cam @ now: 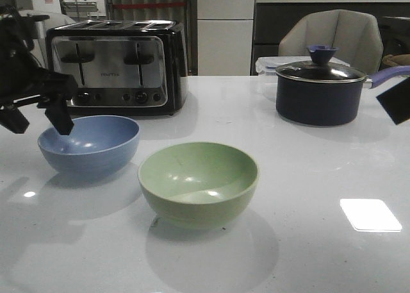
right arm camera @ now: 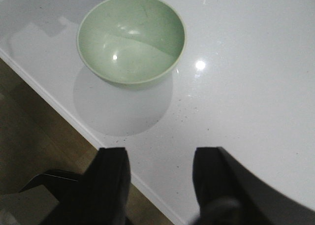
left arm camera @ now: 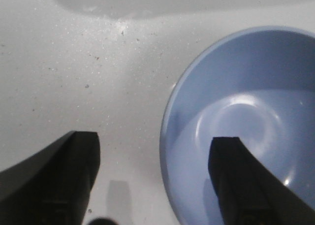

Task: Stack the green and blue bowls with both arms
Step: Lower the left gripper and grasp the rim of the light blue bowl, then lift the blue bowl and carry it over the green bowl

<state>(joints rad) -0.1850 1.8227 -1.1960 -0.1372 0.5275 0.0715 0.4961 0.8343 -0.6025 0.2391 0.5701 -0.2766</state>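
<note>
The dusty blue bowl [cam: 88,144] stands on the white table at the left. The pale green bowl [cam: 198,181] stands to its right, nearer the front, apart from it. My left gripper [cam: 38,121] is open and straddles the blue bowl's left rim. In the left wrist view [left arm camera: 155,153] one finger [left arm camera: 236,180] is inside the blue bowl [left arm camera: 246,102] and the other [left arm camera: 74,176] is over bare table. My right gripper [right arm camera: 160,156] is open and empty, well away from the green bowl [right arm camera: 130,38]. Only a black corner of it [cam: 396,100] shows at the front view's right edge.
A black-and-chrome toaster [cam: 118,65] stands behind the blue bowl. A dark saucepan [cam: 320,91] with a purple-blue handle stands at the back right, a clear container [cam: 266,65] behind it. The table's front edge [right arm camera: 59,102] and floor show under the right gripper.
</note>
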